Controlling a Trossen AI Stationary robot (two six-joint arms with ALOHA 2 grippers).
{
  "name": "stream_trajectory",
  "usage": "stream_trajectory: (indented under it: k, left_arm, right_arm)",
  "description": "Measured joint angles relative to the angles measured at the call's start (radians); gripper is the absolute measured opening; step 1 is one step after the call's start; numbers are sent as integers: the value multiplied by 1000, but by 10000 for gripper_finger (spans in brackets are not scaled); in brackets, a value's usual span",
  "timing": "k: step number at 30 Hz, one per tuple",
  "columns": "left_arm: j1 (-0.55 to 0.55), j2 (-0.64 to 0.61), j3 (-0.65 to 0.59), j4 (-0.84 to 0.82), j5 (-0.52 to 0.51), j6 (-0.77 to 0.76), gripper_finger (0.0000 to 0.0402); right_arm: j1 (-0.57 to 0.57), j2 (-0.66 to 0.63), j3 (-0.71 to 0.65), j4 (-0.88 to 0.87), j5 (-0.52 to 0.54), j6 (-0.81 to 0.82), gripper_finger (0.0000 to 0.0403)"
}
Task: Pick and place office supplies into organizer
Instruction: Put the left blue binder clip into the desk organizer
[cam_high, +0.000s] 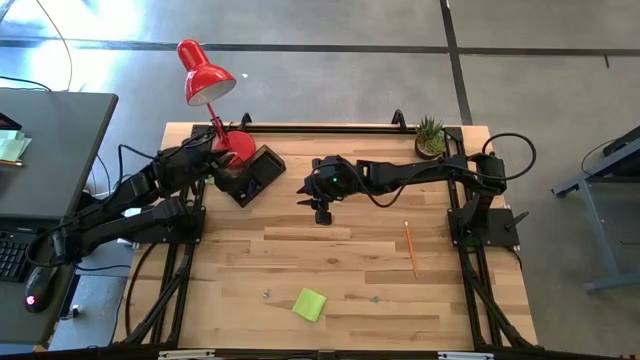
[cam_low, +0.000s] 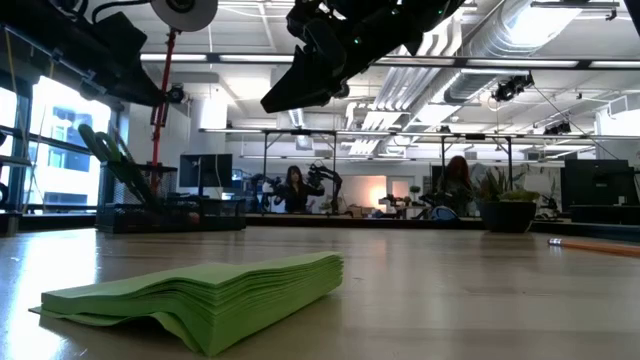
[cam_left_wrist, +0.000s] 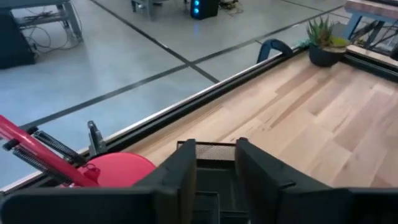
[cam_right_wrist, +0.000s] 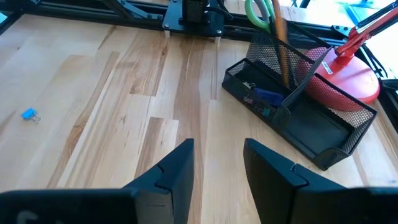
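Black left claw (cam_left_wrist: 216, 180) hangs over the mesh organizer (cam_high: 250, 175), fingers apart, nothing gripped. Right claw (cam_right_wrist: 217, 180) open mid-bench, empty. Organizer sits beside red lamp base (cam_high: 237, 146), scissors (cam_right_wrist: 261, 12) upright inside. Sticky-note pad (cam_high: 309, 304) and pencil (cam_high: 410, 247) loose on bench (cam_high: 330, 260).

- The left gripper (cam_left_wrist: 216, 171) has its two dark fingers (cam_left_wrist: 180, 174) parted, with a gap between them.
- Black mesh of the organizer (cam_left_wrist: 214, 151) shows in that gap, directly beyond the fingers.
- The red lamp base (cam_left_wrist: 118, 169) sits just beside the organizer.
- A potted plant (cam_left_wrist: 324, 42) stands at the far table edge (cam_left_wrist: 205, 96).
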Motion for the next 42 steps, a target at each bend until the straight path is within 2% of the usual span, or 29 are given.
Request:
stream_trajectory:
  k: [6, 11, 14, 20, 23, 26, 30, 32, 38, 42]
  left_arm:
    - [0, -1, 0, 26, 23, -6, 132]
    - [0, -2, 14, 76, 133, -6, 132]
    - [0, -2, 40, 104, 257, -5, 123]
    - [-1, 0, 48, 177, 609, 51, 100]
    - [-1, 2, 48, 179, 707, 79, 88]
    - [-7, 1, 48, 214, 724, 83, 77]
    - [-22, 1, 48, 228, 645, 80, 63]
    - [-21, 1, 48, 224, 618, 80, 57]
    - [-20, 2, 48, 199, 616, 80, 46]
    - [-20, 2, 48, 197, 616, 80, 44]
  right_arm:
    - [0, 0, 0, 0, 0, -15, 133]
    - [0, 0, 0, 0, 0, -18, 133]
    - [0, 0, 0, -2, -16, -18, 133]
    - [6, 4, 0, 8, -81, 21, 133]
    - [25, 34, 1, 89, -176, 52, 133]
    - [72, 92, 1, 232, -272, 17, 133]
    - [155, 190, 56, 343, -252, -96, 133]
    - [190, 237, 127, 294, -249, -158, 133]
    - [260, 398, 388, -3, -253, -258, 133]
    - [271, 506, 557, -115, -349, -266, 133]
